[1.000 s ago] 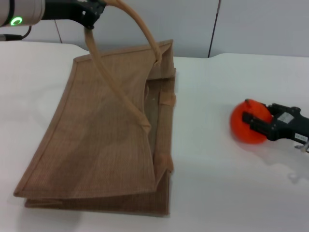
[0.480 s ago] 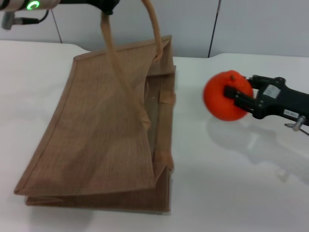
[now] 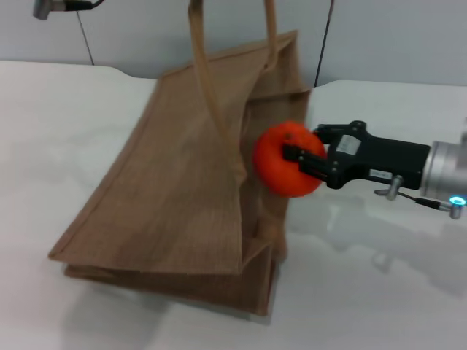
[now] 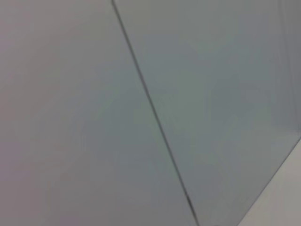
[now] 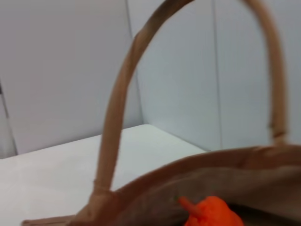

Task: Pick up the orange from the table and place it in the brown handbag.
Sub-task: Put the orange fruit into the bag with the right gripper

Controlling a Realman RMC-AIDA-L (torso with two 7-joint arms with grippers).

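Note:
The orange [image 3: 287,160] is held off the table by my right gripper [image 3: 305,162], which is shut on it right at the open mouth of the brown handbag [image 3: 182,197]. The tan jute bag is raised by its looped handles [image 3: 208,80], which rise out of the top of the head view; my left gripper is above the frame and out of view. In the right wrist view the orange's top [image 5: 211,213] shows just before the bag's rim [image 5: 211,162] under a handle loop [image 5: 117,108]. The left wrist view shows wall and a corner of the white table.
The white table [image 3: 379,292] spreads wide around the bag. A grey panelled wall [image 3: 387,36] runs along the table's far edge. A bit of my left arm [image 3: 55,7] shows at the top left.
My right gripper has carried the orange left from the table's right side up to the bag's mouth. The bag's handles have been pulled higher, standing the bag more upright and shifting it right.

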